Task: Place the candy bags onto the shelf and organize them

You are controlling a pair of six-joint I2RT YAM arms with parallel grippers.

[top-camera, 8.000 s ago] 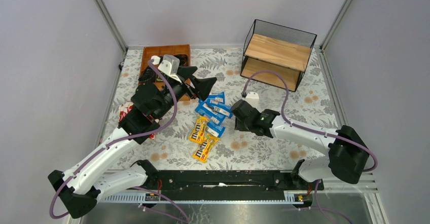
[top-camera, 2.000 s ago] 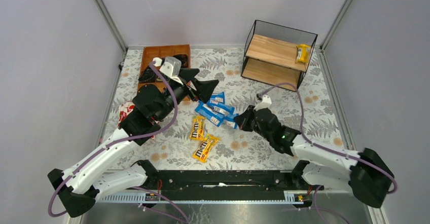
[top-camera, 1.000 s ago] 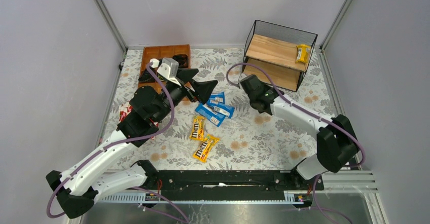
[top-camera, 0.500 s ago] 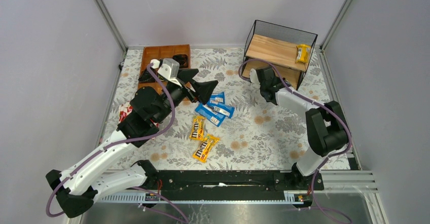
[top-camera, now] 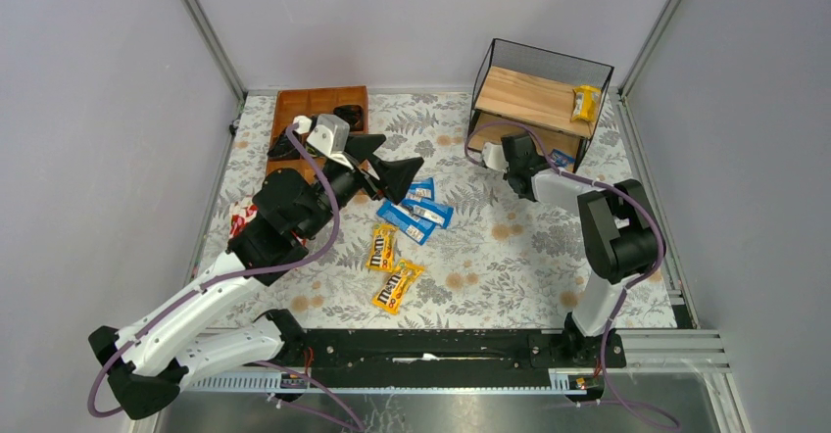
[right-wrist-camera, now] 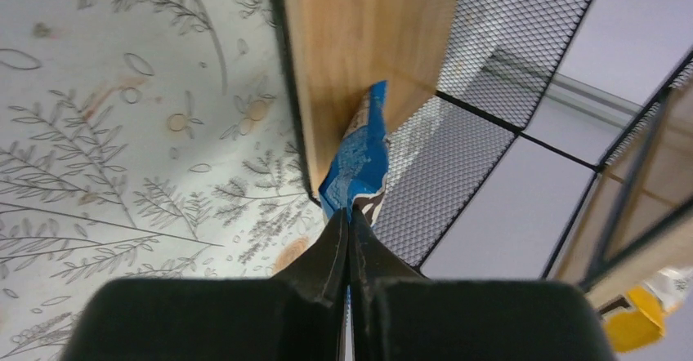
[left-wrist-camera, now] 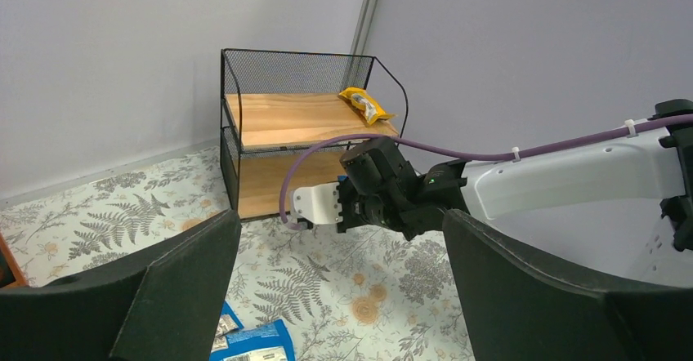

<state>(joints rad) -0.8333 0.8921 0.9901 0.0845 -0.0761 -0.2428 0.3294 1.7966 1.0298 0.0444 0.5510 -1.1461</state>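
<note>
Right hand (right-wrist-camera: 350, 214): clenched on the near end of a blue candy bag (right-wrist-camera: 359, 161). In the right wrist view we see both fingers pressed flat together over the packet. The far end of the bag rests on the lower board (right-wrist-camera: 359, 34) of the shelf (top-camera: 537, 100), at its front edge and close to the mesh side wall. From above, we see the right arm stretched across the desk (top-camera: 510, 257) to the front of the shelf. On the upper board, at its right end, lies one yellow candy bag (top-camera: 586, 102).

Left hand (top-camera: 392, 159): released, its fingers spread wide and grasping nothing. It hovers over the desk, facing the shelf. Just in front of it lie three loose blue bags (top-camera: 416, 208), overlapping one another. Nearer the arm bases lie two loose yellow bags (top-camera: 390, 266). A brown wooden tray (top-camera: 314, 100) sits at the far left of the desk.
</note>
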